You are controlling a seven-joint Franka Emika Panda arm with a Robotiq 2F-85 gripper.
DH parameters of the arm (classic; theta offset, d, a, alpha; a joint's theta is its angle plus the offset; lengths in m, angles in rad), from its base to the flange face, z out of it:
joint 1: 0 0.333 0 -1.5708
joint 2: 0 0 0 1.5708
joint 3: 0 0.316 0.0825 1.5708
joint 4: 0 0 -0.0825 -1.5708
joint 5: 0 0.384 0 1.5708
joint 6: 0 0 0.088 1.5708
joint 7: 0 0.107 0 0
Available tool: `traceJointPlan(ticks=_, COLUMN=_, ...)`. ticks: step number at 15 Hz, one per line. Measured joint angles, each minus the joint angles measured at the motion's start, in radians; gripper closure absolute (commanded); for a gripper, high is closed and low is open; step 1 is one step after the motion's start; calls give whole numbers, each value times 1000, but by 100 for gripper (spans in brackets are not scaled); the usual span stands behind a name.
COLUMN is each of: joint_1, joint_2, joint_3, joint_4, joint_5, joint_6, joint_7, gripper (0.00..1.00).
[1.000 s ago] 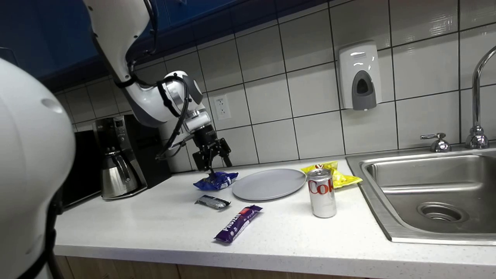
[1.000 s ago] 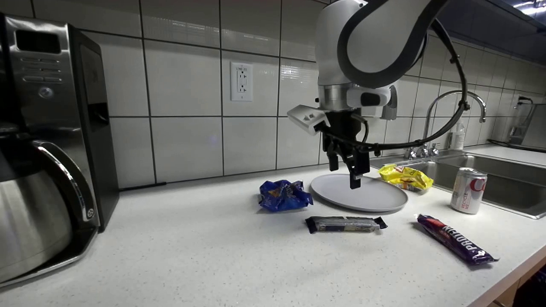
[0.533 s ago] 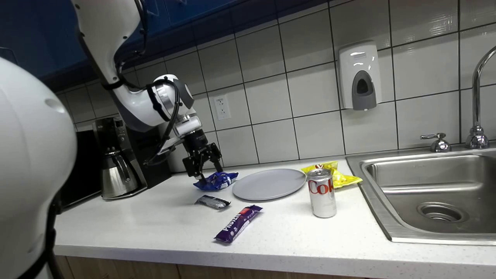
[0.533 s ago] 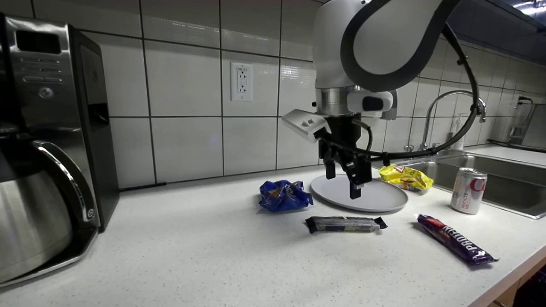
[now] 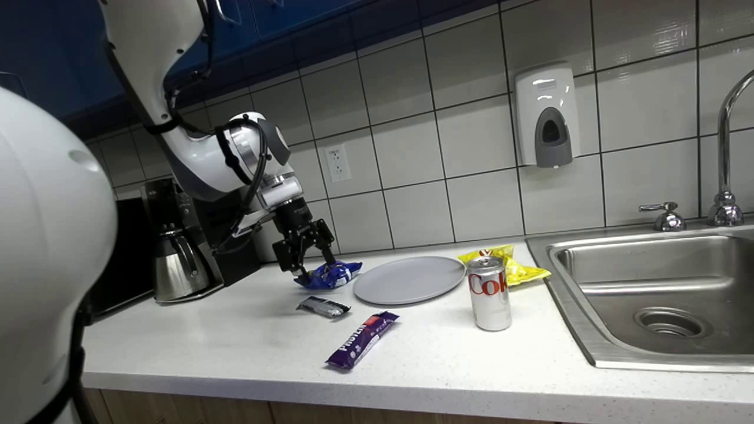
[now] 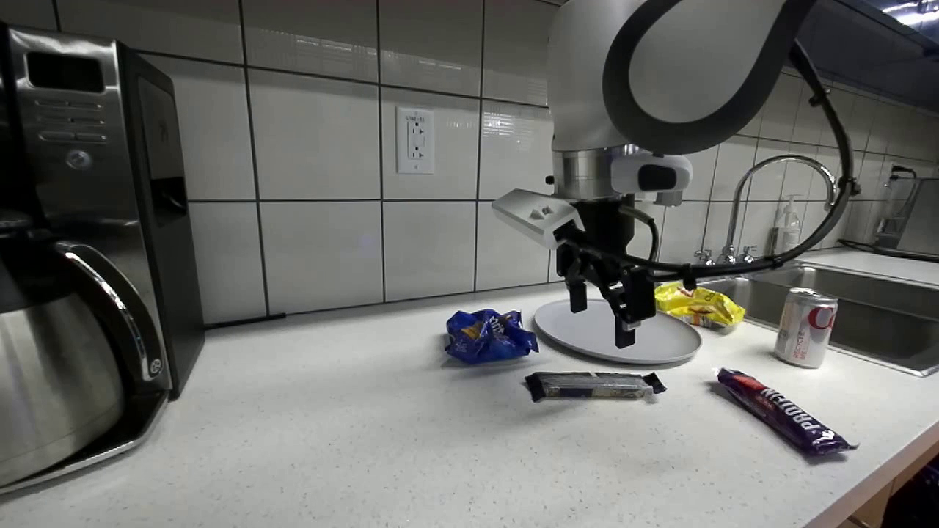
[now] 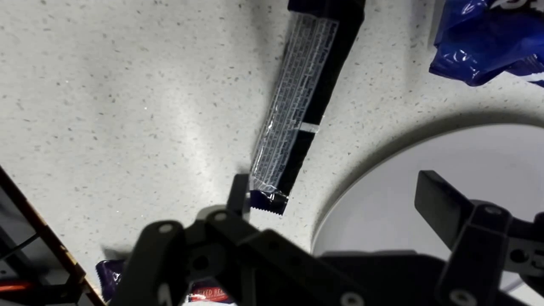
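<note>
The gripper (image 6: 601, 325) is hanging over the counter (image 6: 293, 425) with its two fingers standing wide apart, gripping nothing. Closest to it, the dark-wrapped bar (image 7: 293, 106) is lying flat on the counter; in the wrist view one finger (image 7: 238, 195) is showing right beside the bar's crimped end, while in an exterior view a gap is separating the fingertips from the wrapper. The other finger is showing against the grey plate (image 5: 409, 280), which is sitting just beside the bar, a strip of counter running between them.

Near the bar's other end, a crumpled blue packet (image 6: 490, 336) is lying close to the plate; in an exterior view the gripper is partly hiding it. Off the crimped end, a purple protein bar (image 5: 362, 340) is lying slantwise, and in the wrist view the gripper is blocking much of it.

Farther out, a silver Coke can (image 5: 489, 293) is standing upright, covering part of a yellow packet (image 5: 512, 265) in an exterior view. That packet is lying past the plate, by the steel sink (image 5: 571, 306). Well apart, toward the counter's opposite end, a coffee maker (image 6: 110, 183) is standing. Behind everything, a soap dispenser (image 5: 548, 115) and a power outlet (image 6: 416, 141) are sitting on the tiled wall (image 6: 315, 139).
</note>
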Motion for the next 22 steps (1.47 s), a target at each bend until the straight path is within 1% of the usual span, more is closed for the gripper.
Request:
traceJointPlan(ticks=10, joint_1=0, joint_2=2, joint_3=0, joint_4=-1, joint_5=0, joint_6=1, joint_7=0, gripper=0)
traceJointPlan(ticks=14, joint_1=-5, joint_2=2, joint_3=0, joint_4=-6, joint_5=8, joint_6=22, joint_7=-3, gripper=0)
traceJointPlan(ticks=22, joint_1=-5, joint_2=3, joint_3=-1, joint_4=-68, joint_5=94, joint_6=111, joint_7=-29, gripper=0)
